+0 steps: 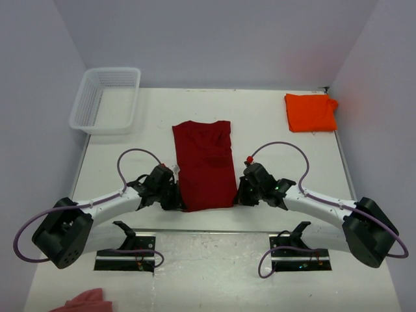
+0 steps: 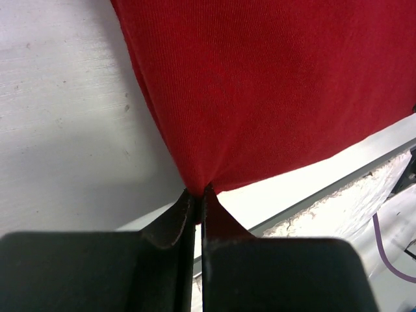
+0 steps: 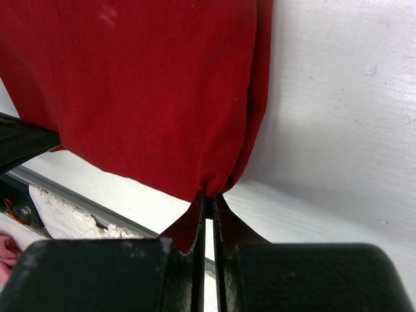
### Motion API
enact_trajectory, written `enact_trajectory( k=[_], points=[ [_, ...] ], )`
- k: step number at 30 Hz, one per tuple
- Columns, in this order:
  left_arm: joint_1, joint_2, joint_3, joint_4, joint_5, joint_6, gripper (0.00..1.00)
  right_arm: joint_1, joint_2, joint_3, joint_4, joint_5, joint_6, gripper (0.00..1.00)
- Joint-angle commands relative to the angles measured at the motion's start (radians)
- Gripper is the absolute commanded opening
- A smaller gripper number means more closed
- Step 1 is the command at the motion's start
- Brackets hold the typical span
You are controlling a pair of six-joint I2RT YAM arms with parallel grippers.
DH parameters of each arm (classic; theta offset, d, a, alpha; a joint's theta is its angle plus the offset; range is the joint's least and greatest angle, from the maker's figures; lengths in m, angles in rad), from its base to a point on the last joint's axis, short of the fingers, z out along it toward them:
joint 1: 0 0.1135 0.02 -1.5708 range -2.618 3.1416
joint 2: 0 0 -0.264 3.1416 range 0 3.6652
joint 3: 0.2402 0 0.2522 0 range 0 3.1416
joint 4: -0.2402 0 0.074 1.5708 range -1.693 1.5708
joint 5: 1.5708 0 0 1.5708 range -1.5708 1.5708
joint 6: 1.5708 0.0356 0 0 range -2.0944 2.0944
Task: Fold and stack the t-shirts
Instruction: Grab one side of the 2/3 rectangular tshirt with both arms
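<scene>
While my left gripper [image 2: 198, 192] and right gripper [image 3: 209, 196] pinch red t-shirt [image 1: 205, 162] lower corners: lift evenly, carry hem toward frame top, edges matched.

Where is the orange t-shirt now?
In the top view, the orange t-shirt lies folded at the far right of the table, apart from the red t-shirt.

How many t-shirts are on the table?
2. Red t-shirt lies at the centre of the table; orange t-shirt sits folded at the far right corner. Pink cloth, near left, is cropped: not counted.
</scene>
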Motion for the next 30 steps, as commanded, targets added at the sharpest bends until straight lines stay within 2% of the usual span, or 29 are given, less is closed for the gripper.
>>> enact_trajectory(
  k=[1,14,30],
  points=[
    [-0.006,0.009,-0.015,0.013,-0.013,-0.005,0.00,0.006,-0.002,0.035,-0.008,0.016,0.012,0.00],
    [-0.012,-0.130,-0.006,-0.147,-0.057,-0.008,0.00,0.071,-0.041,0.003,-0.051,0.058,0.025,0.00],
    [-0.023,-0.400,-0.061,-0.347,-0.059,-0.058,0.00,0.341,-0.168,-0.029,-0.187,0.183,0.223,0.00]
  ],
)
